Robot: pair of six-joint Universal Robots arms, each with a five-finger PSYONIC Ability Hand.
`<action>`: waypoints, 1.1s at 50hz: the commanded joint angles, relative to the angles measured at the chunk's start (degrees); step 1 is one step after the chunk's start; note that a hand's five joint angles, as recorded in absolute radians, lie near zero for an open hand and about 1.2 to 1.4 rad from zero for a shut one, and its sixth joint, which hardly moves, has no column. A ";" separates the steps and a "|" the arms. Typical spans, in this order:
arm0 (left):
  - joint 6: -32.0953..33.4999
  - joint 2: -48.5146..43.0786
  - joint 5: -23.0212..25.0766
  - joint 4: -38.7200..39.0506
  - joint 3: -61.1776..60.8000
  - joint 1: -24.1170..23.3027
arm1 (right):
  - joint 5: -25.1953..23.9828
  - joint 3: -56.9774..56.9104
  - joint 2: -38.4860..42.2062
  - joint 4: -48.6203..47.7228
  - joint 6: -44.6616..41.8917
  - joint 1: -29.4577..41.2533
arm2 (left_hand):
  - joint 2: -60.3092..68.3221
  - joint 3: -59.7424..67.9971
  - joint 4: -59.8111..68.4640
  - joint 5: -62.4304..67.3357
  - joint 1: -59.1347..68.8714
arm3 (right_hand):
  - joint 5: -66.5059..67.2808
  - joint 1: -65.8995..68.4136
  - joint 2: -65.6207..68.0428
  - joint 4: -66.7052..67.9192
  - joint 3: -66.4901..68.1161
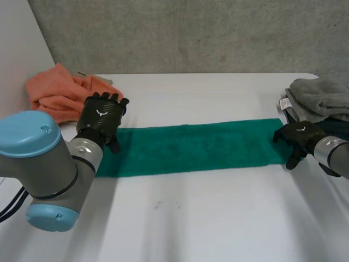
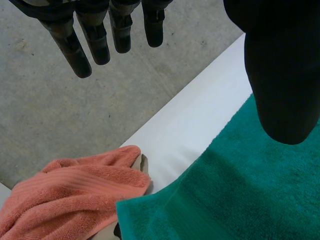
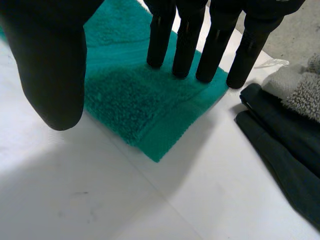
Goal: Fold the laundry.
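Note:
A green towel [image 1: 196,147] lies flat as a long strip across the middle of the white table [image 1: 207,218]. My left hand [image 1: 101,117] hovers over its left end, open, with fingers [image 2: 100,45] straight and the thumb apart, holding nothing. The towel's left end [image 2: 250,200] lies under that thumb. My right hand [image 1: 299,136] is at the strip's right end, also open. Its straight fingers [image 3: 187,45] stand just above the towel's end corner [image 3: 150,125], with the thumb spread wide and nothing between them.
A crumpled orange towel [image 1: 57,90] lies at the far left, close to the green towel's end [image 2: 70,195]. A stack of folded grey towels [image 1: 322,98] on dark cloth [image 3: 280,145] sits at the right edge, next to my right hand.

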 commanded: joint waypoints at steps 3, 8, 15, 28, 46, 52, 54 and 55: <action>0.24 0.03 -0.10 0.05 0.04 0.01 | 3.13 -0.11 1.91 -5.51 -2.46 -0.30 | -0.94 -1.35 -0.83 -1.95 0.10 | 47.50 47.42 47.23 47.09 47.15; 0.33 0.56 -0.10 0.05 0.04 0.09 | 7.35 1.82 0.77 -6.40 -2.55 -2.41 | -0.94 -1.35 -0.83 -1.95 0.10 | 47.50 47.42 47.23 47.09 47.15; 0.42 2.85 -0.28 -0.12 -0.22 0.09 | 8.23 5.69 -8.10 -5.87 -8.77 -10.75 | -1.11 -1.52 -1.00 -2.12 -0.06 | 47.50 47.42 47.23 47.09 47.15; 0.16 8.73 -0.37 -0.12 -3.30 0.62 | 13.25 4.82 -11.62 -7.71 -22.94 -2.35 | -1.28 -1.68 -1.17 -2.29 -0.23 | 47.50 47.42 47.23 47.09 47.15; 0.16 12.25 -0.19 0.05 -8.49 1.32 | 2.00 4.12 0.75 -23.45 -26.18 43.19 | -1.45 -1.85 -1.34 -2.45 -0.40 | 47.50 47.42 47.23 47.09 47.15; 0.24 12.16 -0.11 0.05 -9.28 1.41 | 3.22 3.15 4.29 -23.01 -29.09 45.14 | -1.45 -1.85 -1.34 -2.45 -0.40 | 8.40 8.32 8.13 7.98 8.05; 0.16 12.16 -0.11 0.05 -9.19 1.33 | 4.10 3.93 3.15 -23.10 -27.69 44.96 | -1.61 -2.02 -1.50 -2.62 -0.57 | -22.50 -22.58 -22.77 -22.91 -22.85; 0.24 12.25 -0.10 0.14 -9.19 1.32 | 4.63 4.29 2.53 -23.19 -26.55 45.05 | -1.61 -2.02 -1.50 -2.62 -0.57 | -22.50 -22.58 -22.77 -22.91 -22.85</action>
